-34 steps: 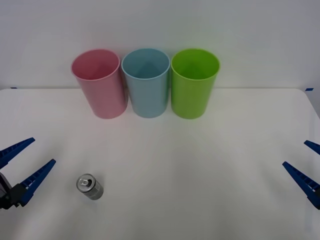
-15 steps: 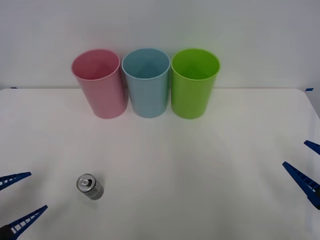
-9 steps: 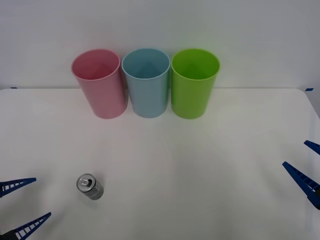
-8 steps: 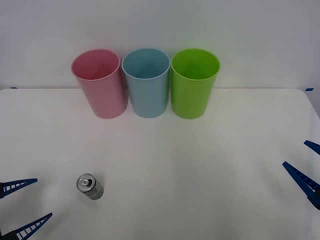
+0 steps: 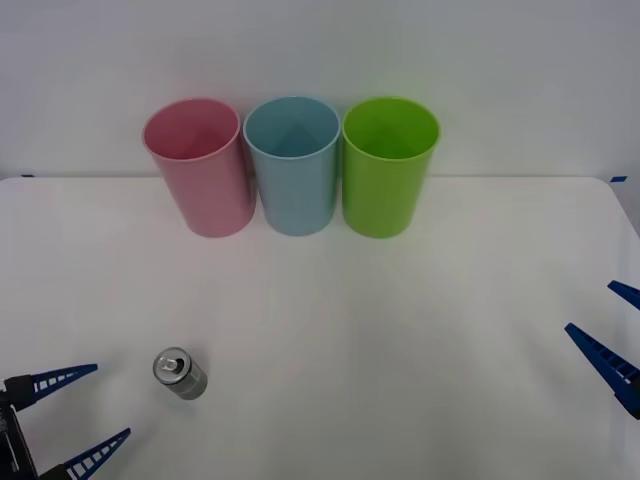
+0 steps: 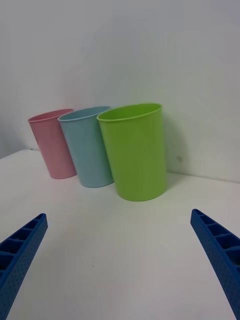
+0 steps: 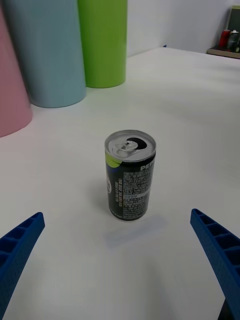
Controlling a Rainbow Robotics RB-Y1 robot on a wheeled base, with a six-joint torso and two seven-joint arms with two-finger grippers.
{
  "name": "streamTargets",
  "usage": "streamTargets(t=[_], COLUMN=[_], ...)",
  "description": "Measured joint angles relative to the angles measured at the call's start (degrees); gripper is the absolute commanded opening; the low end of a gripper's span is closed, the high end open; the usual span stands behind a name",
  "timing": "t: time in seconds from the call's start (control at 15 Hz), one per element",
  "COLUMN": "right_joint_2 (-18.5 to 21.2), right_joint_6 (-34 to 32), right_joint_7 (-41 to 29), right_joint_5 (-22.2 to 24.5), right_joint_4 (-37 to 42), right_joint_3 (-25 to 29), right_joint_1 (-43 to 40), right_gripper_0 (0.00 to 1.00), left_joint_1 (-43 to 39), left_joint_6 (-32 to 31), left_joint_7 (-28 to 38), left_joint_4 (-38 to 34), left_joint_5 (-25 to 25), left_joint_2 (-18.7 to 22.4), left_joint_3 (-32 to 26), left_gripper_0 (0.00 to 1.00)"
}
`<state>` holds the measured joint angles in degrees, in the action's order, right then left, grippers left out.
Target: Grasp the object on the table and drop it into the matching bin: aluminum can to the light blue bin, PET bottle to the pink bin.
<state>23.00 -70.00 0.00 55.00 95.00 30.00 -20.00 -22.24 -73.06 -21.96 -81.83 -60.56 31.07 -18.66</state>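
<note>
The aluminum can (image 5: 179,373) (image 7: 130,175) stands upright on the white table (image 5: 400,330), front left, silver top up and dark body with white lettering. My left gripper (image 5: 85,412) is open just left of the can, its blue fingers (image 7: 20,250) spread wide with the can ahead between them, not touching. The pink bin (image 5: 199,165) (image 6: 50,142), the light blue bin (image 5: 293,163) (image 6: 87,145) stand in a row at the table's back. My right gripper (image 5: 612,335) is open at the far right edge, facing the bins.
A lime green bin (image 5: 388,165) (image 6: 136,150) stands right of the light blue one, touching it. A wall rises close behind the bins. Blue tape marks sit at the table's back corners (image 5: 618,179).
My left gripper dropped toward the front edge, turned its fingers to point right, and has now slid right, closer to the can. The can, bins and right gripper have not moved.
</note>
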Motion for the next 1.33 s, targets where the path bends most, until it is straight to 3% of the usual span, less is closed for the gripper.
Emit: streamTargets(t=[0.8,1.33], right_joint_2=[0.0,0.0], right_joint_6=[0.0,0.0], right_joint_7=[0.0,0.0], right_joint_5=[0.0,0.0], right_joint_4=[0.0,0.0], right_joint_3=[0.0,0.0], right_joint_1=[0.0,0.0], right_gripper_0=[1.00,1.00], left_joint_1=[4.2,11.2], left_joint_6=[3.3,3.3], left_joint_7=[0.7,-0.5], left_joint_4=[1.5,8.2], left_joint_5=[-8.6,-10.9], left_joint_2=[-9.4,-10.5], left_joint_3=[0.1,3.5], left_gripper_0=[1.00,1.00])
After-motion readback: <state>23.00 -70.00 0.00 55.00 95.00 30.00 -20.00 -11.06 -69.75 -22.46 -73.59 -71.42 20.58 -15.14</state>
